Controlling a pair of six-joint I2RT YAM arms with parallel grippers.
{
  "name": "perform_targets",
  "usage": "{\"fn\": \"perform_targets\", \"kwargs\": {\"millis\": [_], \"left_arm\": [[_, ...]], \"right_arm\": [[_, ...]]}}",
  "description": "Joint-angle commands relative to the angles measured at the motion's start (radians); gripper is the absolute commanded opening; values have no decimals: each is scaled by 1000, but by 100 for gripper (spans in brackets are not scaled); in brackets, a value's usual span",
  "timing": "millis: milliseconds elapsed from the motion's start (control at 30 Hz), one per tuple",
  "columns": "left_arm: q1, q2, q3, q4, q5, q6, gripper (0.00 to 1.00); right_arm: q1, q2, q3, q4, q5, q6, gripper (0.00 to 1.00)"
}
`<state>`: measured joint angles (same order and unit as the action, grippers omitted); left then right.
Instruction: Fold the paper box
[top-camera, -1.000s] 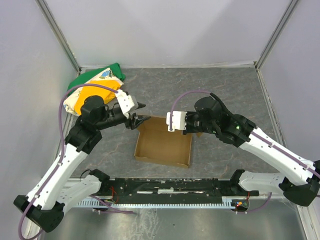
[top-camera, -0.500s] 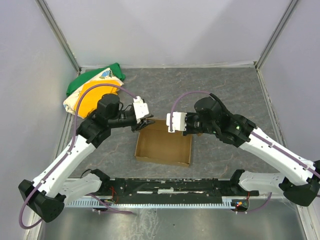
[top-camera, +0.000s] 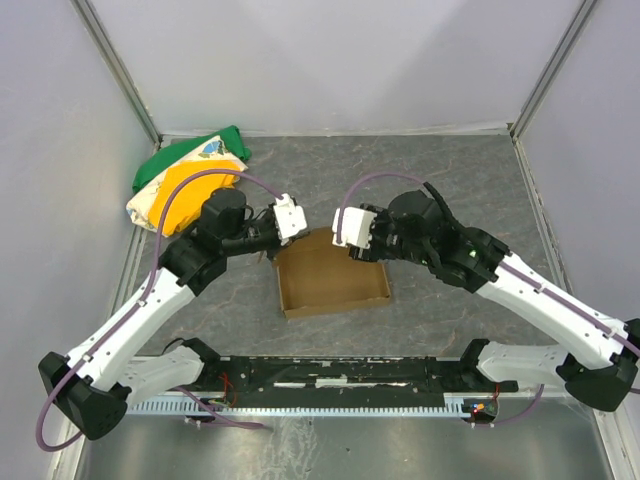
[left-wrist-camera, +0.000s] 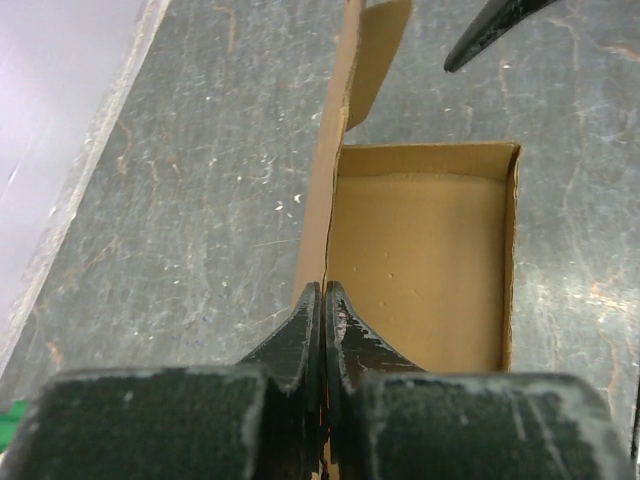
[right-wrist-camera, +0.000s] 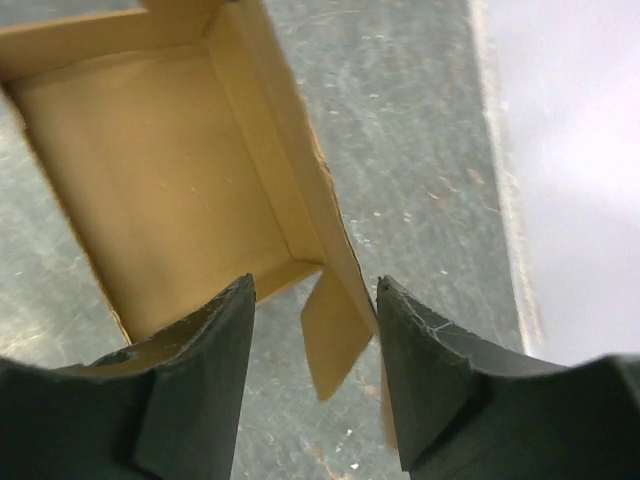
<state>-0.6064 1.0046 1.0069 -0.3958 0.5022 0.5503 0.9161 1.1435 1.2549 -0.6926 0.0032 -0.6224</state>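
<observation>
The paper box (top-camera: 335, 280) is a shallow open brown cardboard tray on the grey table, turned a little askew. My left gripper (top-camera: 279, 248) is shut on the thin far wall near its left end; in the left wrist view the left gripper (left-wrist-camera: 323, 298) pinches that wall's edge, with the box floor (left-wrist-camera: 425, 260) to the right. My right gripper (top-camera: 371, 256) stands open at the far right corner. In the right wrist view the right gripper (right-wrist-camera: 315, 288) straddles the far wall of the box (right-wrist-camera: 170, 170), and a small loose flap (right-wrist-camera: 335, 340) hangs between the fingers.
A green, yellow and white cloth bundle (top-camera: 185, 175) lies at the back left. A black mounting rail (top-camera: 330, 375) runs along the near edge. Grey enclosure walls (top-camera: 60, 150) rise on the left, back and right.
My left gripper moved right onto the box's far wall and shut on it. My right gripper opened off the far wall. The box turned slightly and shifted.
</observation>
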Motion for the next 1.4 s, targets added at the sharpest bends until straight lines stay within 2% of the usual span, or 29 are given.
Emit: {"fn": "perform_targets", "kwargs": {"millis": [0,100,133,200,267,333,433,500,600,733,833,1100,1233,1367], "left_arm": [[7,9,7,76,-92,7,3],[6,9,9,91,-91,4,3],[6,9,8,94,-89,2,3],[6,9,7,95,-88,3,3],[7,10,3,95,-87,4,3],[7,11,0,99,-84,4,3],[6,11,-1,106,-85,-4,3],[6,11,0,115,-86,-8,3],[7,12,0,125,-83,-19,3],[7,12,-2,144,-82,-33,3],[7,7,-2,143,-92,-31,3],[7,46,21,168,-122,-84,3],[7,84,52,164,-124,-121,3],[7,93,50,178,-121,-135,3]], "right_arm": [[-16,-55,39,215,236,180,64],[-66,-76,52,332,449,284,65],[-101,-73,66,339,506,326,62],[-187,-43,107,294,602,421,57],[-299,16,173,171,630,568,52],[-438,91,229,48,547,706,48],[-572,224,285,-72,396,902,40],[-641,274,277,-75,302,1003,33],[-689,334,221,-16,182,1090,29],[-694,454,204,-7,-24,1107,25],[-691,479,177,17,-113,1108,24],[-688,528,182,-59,-218,1046,23],[-674,554,184,-57,-321,1021,23],[-634,543,180,-27,-354,1002,24]]}}
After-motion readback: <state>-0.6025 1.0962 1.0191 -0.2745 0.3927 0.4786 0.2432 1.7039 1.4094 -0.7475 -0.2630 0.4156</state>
